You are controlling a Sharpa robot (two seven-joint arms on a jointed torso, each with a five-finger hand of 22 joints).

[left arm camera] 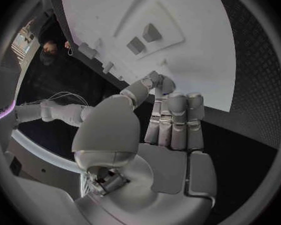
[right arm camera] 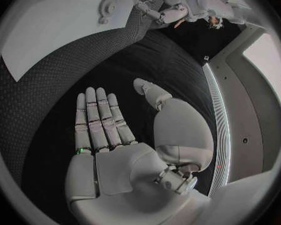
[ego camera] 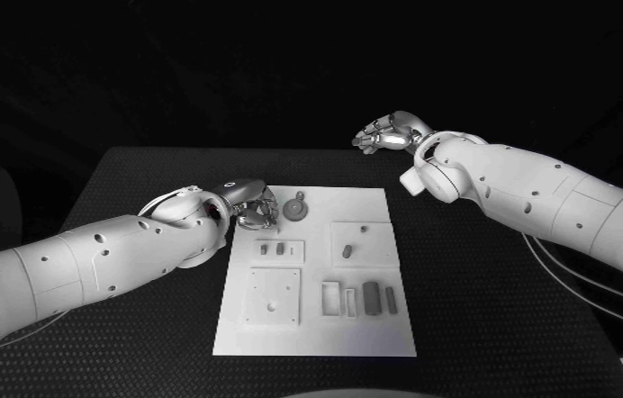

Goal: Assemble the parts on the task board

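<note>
My left hand [ego camera: 253, 207] hovers at the far left corner of the task board [ego camera: 370, 335], fingers pressed together and most likely holding a small part, just beside the round geared part [ego camera: 297, 207], which lies to its right. My right hand [ego camera: 387, 133], fingers spread flat and empty, hangs over the bench [ego camera: 493, 326] well beyond the board. I judge the left the nearer.

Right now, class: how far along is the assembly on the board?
Barely begun. Two blocks stand in the slotted plate; other parts lie loose on the board. The left hand is at the board's far left corner beside the gear, most likely holding a small part. The right hand hangs open, off the board. More placing remains.
</note>
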